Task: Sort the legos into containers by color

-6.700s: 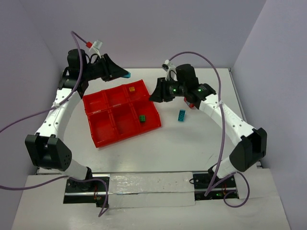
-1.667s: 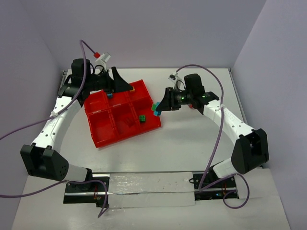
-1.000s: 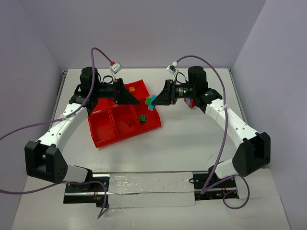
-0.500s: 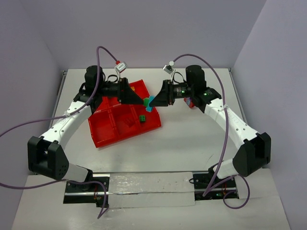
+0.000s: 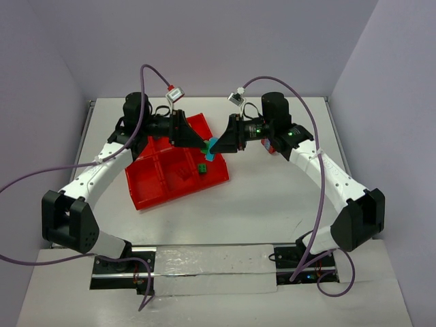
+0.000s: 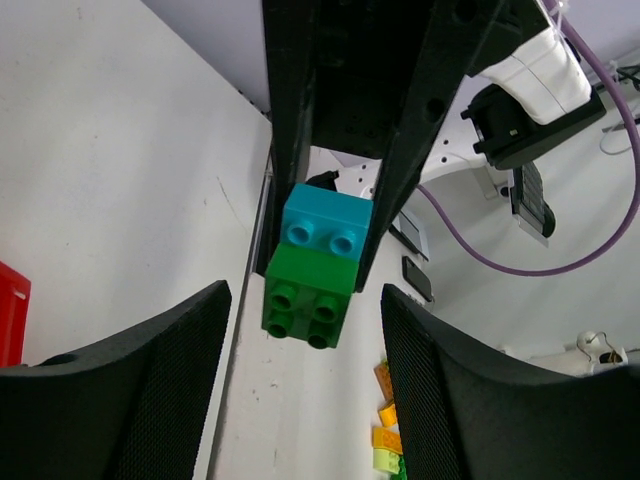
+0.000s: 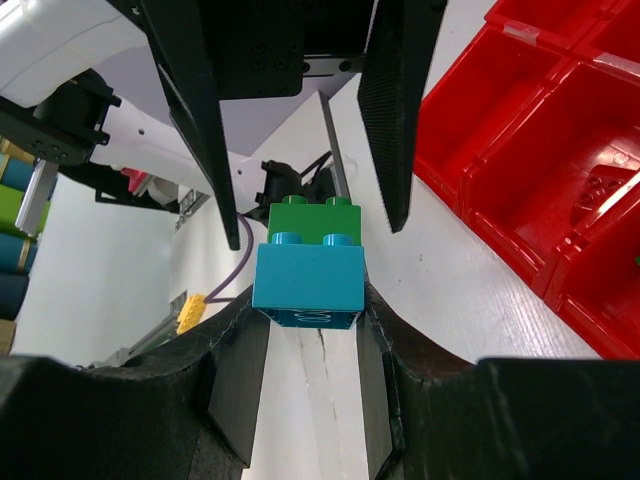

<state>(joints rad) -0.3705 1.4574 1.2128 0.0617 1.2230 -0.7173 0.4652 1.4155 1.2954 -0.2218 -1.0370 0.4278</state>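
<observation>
Right end effector (image 7: 308, 310) clenches teal-blue plastic brick (image 7: 308, 275), left end effector (image 6: 302, 325) gapes around joined green plastic brick (image 6: 310, 275); another green brick (image 5: 203, 167) lies in red plastic tray (image 5: 146, 194), four-o'clock cell.

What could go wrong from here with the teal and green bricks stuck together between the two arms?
The left tool flanks the green brick with gaps both sides; pulling before they close would slip off. The right tool pinches only the teal brick, so a twist might free it. Both hang near the right rim of the red tray; a drop may land outside.
</observation>
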